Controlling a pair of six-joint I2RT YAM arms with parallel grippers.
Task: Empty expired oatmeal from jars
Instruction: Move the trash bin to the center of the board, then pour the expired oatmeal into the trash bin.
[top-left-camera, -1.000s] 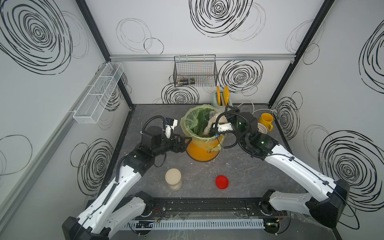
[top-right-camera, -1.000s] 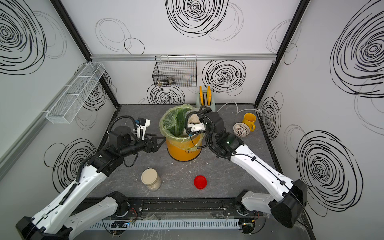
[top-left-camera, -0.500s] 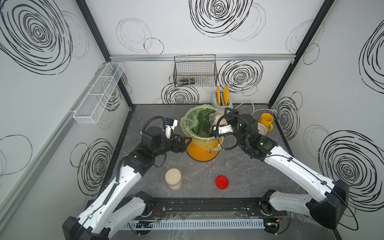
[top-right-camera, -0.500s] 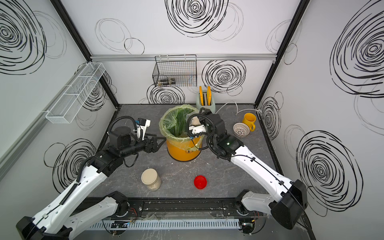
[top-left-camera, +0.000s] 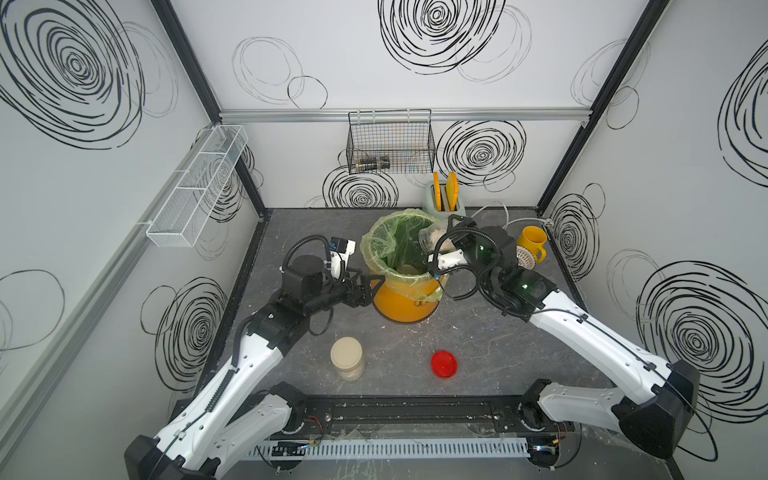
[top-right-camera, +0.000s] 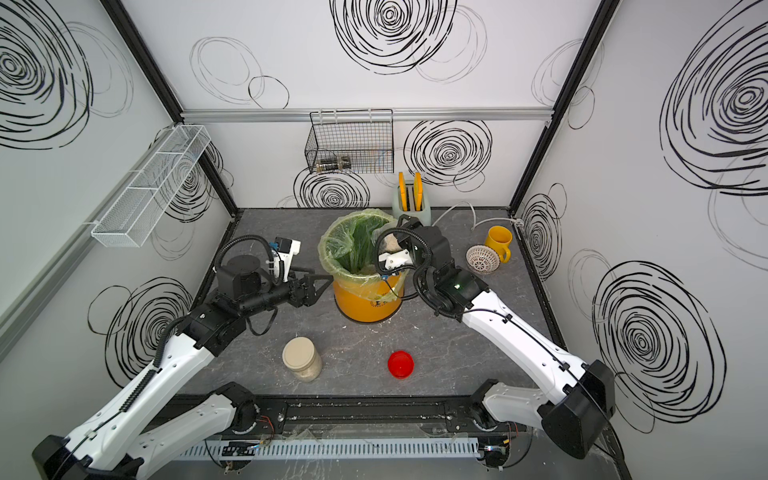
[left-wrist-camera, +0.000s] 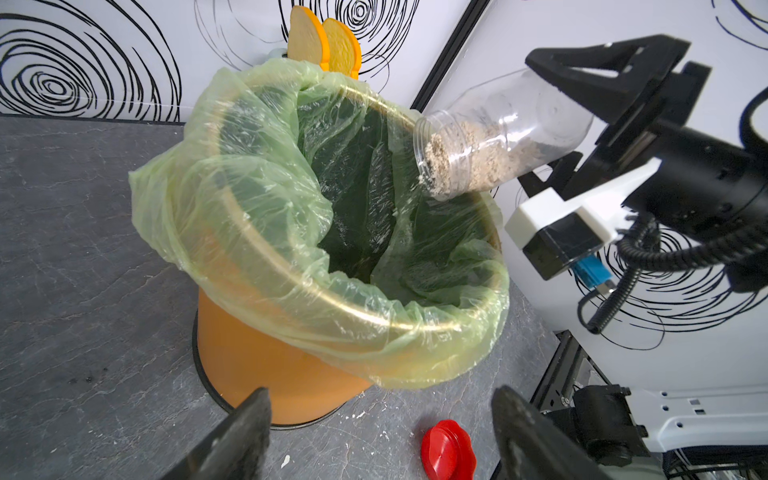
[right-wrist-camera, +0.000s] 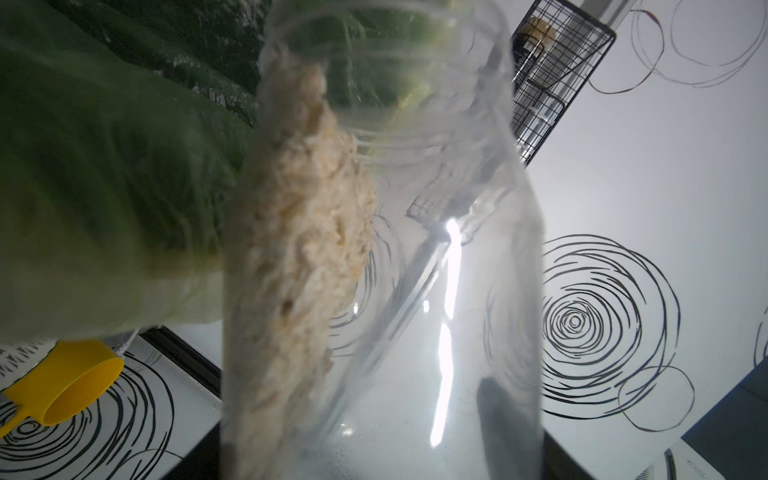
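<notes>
The job right now is pouring, and I think the trick is to tip the open jar (left-wrist-camera: 505, 133) more, slowly. Its mouth should stay over the green bag (left-wrist-camera: 232, 199), so no oatmeal (left-wrist-camera: 469, 166) lands on the table (top-left-camera: 498, 340). Closest to me, the jar with the cream lid (top-left-camera: 347, 363) stands shut and full. The red lid (top-left-camera: 444, 364) lies flat, well apart from it. A bit further back, the left gripper (top-left-camera: 371, 290) hangs wide open with nothing in it, just beside the wall of the orange bucket (top-left-camera: 401, 301). I cannot tell if a finger touches it. It could steady the bucket if that wobbles. Further back, the right gripper (left-wrist-camera: 582, 124) is closed on the bottom end of the open jar. It holds the jar on its side, mouth a little down, above the bucket's right edge. The oatmeal lies along the low side of the jar and reaches the mouth, and a lot is not out yet. A small shake may help the last flakes slide. The yellow mug (top-left-camera: 532, 243) sits behind, out of the way.
</notes>
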